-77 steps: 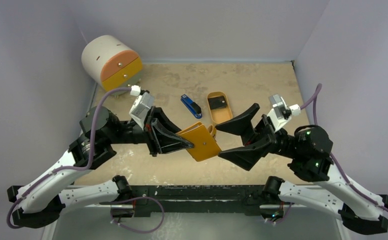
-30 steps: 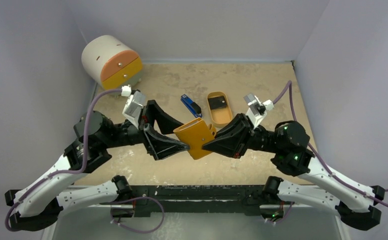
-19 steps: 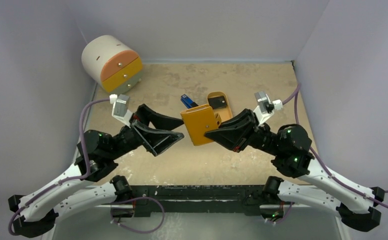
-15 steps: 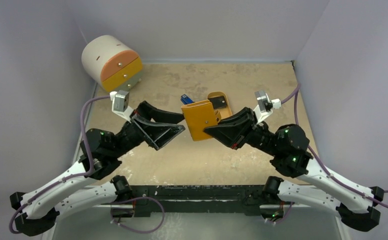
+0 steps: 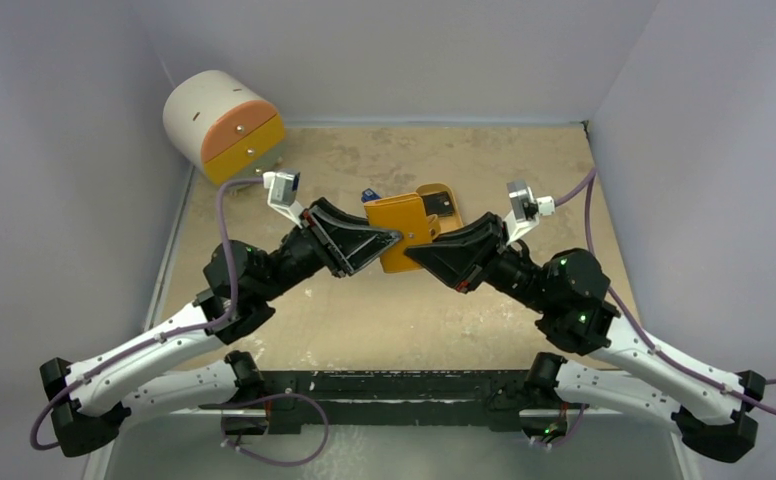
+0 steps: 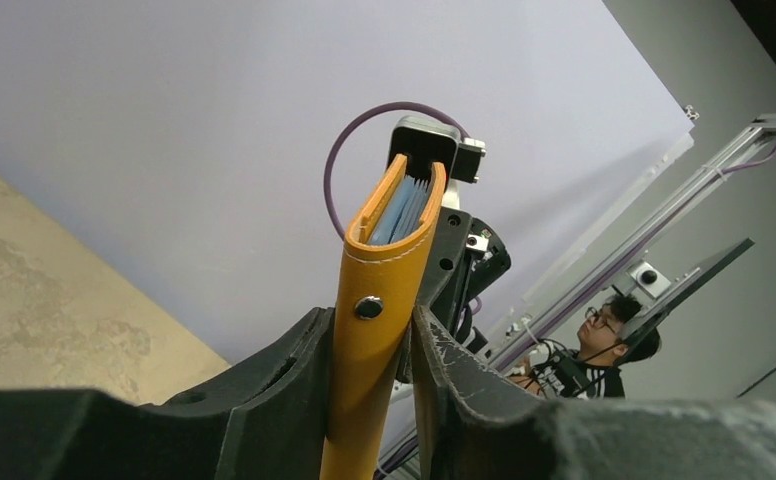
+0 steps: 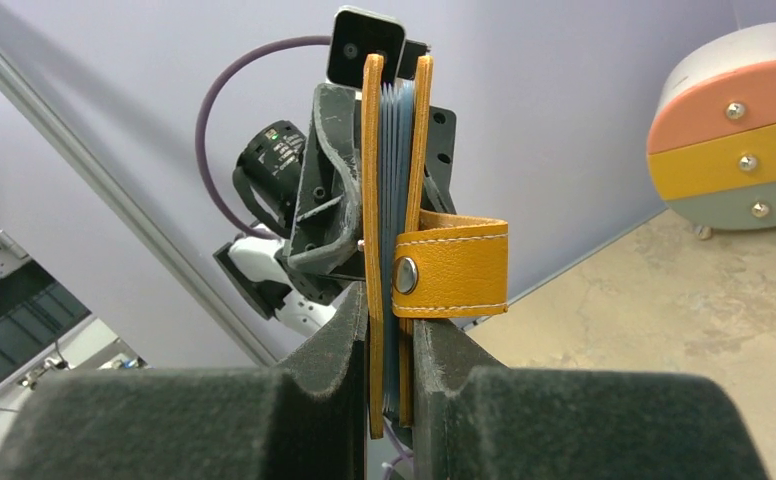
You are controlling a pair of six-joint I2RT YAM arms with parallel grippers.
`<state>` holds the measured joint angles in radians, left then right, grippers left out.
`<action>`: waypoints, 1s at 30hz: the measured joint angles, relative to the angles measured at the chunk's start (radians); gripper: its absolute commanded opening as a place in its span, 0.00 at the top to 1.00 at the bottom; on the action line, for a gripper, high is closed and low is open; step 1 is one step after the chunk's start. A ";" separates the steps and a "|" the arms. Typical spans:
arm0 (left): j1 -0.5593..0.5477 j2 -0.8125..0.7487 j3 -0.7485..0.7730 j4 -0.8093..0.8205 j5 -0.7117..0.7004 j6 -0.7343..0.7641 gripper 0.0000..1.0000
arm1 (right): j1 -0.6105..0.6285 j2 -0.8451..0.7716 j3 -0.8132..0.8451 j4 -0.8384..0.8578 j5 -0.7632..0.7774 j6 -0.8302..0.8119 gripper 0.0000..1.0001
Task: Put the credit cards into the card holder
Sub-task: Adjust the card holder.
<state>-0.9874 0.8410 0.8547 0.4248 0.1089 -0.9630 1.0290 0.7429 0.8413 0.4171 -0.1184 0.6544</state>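
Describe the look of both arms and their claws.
The left arm and right arm have white lower links and black upper joints. The left claw and right claw are black wedges with two broad fingers each. A purple cable loops along each arm, and a small silver camera sits on each wrist.

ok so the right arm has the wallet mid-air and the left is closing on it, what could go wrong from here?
1. Right fingers pinch the card holder flat, squeezing its pockets shut; a card could jam at the edge.
2. A dark card lies in the oval tray and neither arm is free; releasing the right side could let the holder swing or slip.
3. The snap strap sticks out sideways and may snag.
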 measured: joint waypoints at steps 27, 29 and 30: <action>0.001 -0.024 -0.072 0.112 0.080 -0.033 1.00 | 0.006 -0.103 -0.038 -0.058 0.024 -0.002 0.42; 0.001 -0.061 -0.076 0.107 0.107 -0.018 1.00 | 0.005 -0.146 -0.019 -0.117 0.014 -0.023 0.42; 0.001 -0.079 -0.076 0.108 0.129 -0.010 1.00 | 0.005 -0.162 -0.003 -0.142 0.006 -0.031 0.43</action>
<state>-0.9867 0.7620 0.7784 0.5331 0.2382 -0.9733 1.0340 0.5808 0.8383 0.2756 -0.1127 0.6231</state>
